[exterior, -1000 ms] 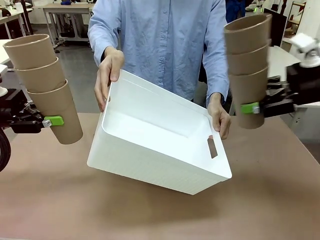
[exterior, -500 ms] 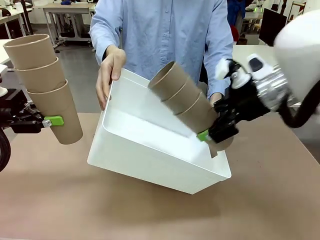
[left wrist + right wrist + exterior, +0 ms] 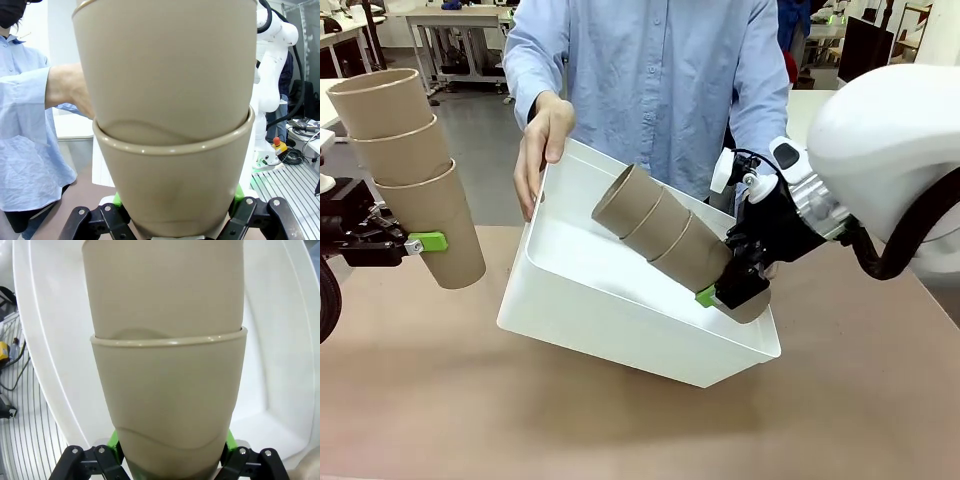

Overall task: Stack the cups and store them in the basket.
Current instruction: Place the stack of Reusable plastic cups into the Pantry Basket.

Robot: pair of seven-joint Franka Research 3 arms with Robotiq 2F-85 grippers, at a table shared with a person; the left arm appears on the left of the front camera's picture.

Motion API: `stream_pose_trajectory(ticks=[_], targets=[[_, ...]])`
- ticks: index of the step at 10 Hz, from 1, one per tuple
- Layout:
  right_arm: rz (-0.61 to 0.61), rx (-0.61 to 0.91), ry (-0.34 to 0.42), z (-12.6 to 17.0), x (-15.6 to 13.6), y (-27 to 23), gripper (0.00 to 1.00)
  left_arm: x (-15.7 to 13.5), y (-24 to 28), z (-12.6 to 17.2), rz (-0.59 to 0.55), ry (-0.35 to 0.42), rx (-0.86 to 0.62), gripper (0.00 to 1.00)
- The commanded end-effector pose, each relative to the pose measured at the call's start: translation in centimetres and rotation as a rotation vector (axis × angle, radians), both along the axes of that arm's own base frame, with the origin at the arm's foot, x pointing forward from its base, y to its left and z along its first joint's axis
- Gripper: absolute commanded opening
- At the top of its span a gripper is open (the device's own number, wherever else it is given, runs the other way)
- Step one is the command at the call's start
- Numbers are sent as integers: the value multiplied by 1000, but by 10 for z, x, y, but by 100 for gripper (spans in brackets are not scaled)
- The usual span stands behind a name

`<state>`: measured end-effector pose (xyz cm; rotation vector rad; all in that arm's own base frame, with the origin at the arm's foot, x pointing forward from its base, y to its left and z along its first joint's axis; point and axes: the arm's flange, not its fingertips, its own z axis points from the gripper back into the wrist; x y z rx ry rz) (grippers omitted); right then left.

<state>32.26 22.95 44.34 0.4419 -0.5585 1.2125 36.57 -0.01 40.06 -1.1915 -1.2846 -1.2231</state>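
Right gripper (image 3: 723,291) pinches the bottom cup of a three-cup stack (image 3: 660,232). Its long axis slants, mouths aimed up-left over the tilted basket (image 3: 620,335), base near its right rim. The right wrist view shows the basket's white inside beyond. Left gripper (image 3: 428,244) clamps a second stack (image 3: 405,160), near upright, off the surface's (image 3: 470,410) left edge.

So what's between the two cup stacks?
In the front view: the person's hand gripping the rim of the white basket, between the left cup stack and the right cup stack.
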Motion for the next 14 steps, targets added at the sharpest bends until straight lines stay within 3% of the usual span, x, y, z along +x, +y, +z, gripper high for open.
stream_pose_trajectory(ticks=[1, 3, 6, 10, 14], targets=[[-3, 6, 0, 2, 1, -1, 84, -3, 2, 4, -6, -9, -6, 85], [35, -116, -64, 9, 11, 31, 84, -3, 2, 4, -6, -9, -6, 85], [51, -155, -70, -3, 23, 62, 84, -3, 2, 4, -6, -9, -6, 85], [87, -183, 2, -31, 25, 81, 84, -3, 2, 4, -6, -9, -6, 85], [122, -174, -2, -51, 24, 84, 84, -3, 2, 4, -6, -9, -6, 85]])
